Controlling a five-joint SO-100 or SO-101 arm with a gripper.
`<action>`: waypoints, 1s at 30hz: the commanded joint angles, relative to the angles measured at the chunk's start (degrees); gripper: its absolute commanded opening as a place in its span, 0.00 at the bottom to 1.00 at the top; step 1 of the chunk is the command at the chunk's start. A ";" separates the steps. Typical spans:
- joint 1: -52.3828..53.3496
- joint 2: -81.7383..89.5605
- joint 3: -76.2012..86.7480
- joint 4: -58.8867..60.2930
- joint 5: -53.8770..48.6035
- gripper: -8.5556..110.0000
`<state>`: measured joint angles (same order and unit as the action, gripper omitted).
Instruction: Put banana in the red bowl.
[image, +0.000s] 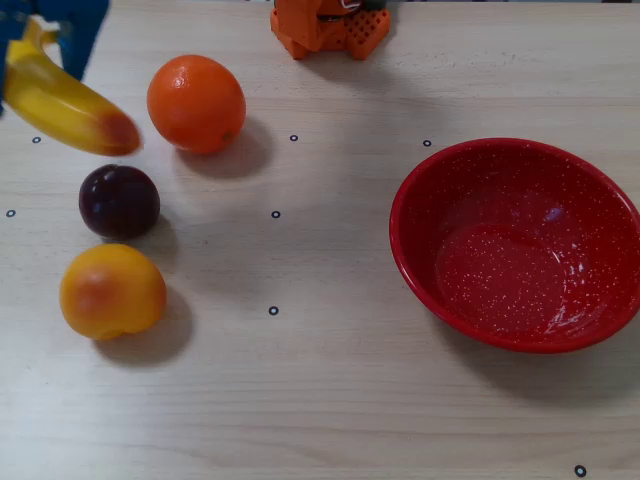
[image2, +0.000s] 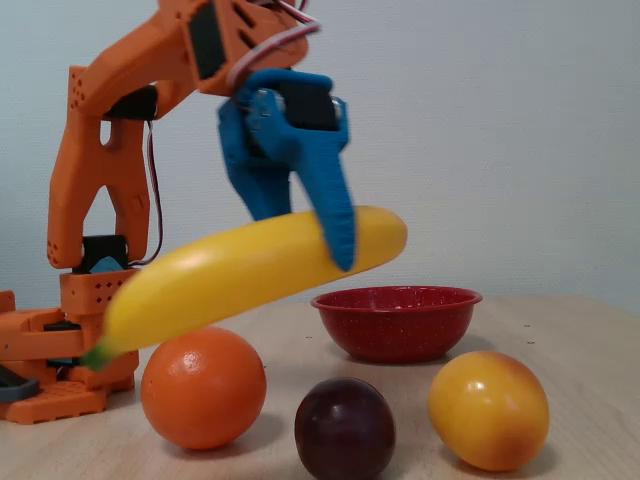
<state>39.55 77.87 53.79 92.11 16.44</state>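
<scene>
The blue gripper (image2: 315, 235) is seen in the fixed view closed around the banana (image2: 250, 270), one blue finger crossing the front of the fruit near its upper right end. The banana is held in the air, clear of the table (image2: 580, 360), tilted so that its green stem tip points down toward seven o'clock and its other end rises toward two o'clock. In the overhead view the banana (image: 65, 103) is found at the upper left, at about ten o'clock from the frame's centre, its reddish end pointing toward four o'clock, with the gripper (image: 55, 30) partly cut off by the frame edge.

No brand, label or writing can be read on anything.

Just beside the banana's reddish end an orange (image: 196, 103) is set on the table. Below it, at seven o'clock, a dark plum (image: 119, 201) is placed, and below that a yellow-orange fruit (image: 111, 291). The red bowl (image: 420, 250) stands well apart at three o'clock and is empty. The orange arm base (image: 330, 27) sits at twelve o'clock. The stretch of table between the fruits and the bowl carries only small ring marks (image: 273, 311).
</scene>
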 joint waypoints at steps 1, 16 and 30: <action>-2.90 10.72 -0.79 -3.69 -2.46 0.07; -22.24 22.24 12.57 -12.66 -9.05 0.07; -45.44 26.19 17.49 -15.21 -12.66 0.07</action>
<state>-4.22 94.83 72.95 79.89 5.27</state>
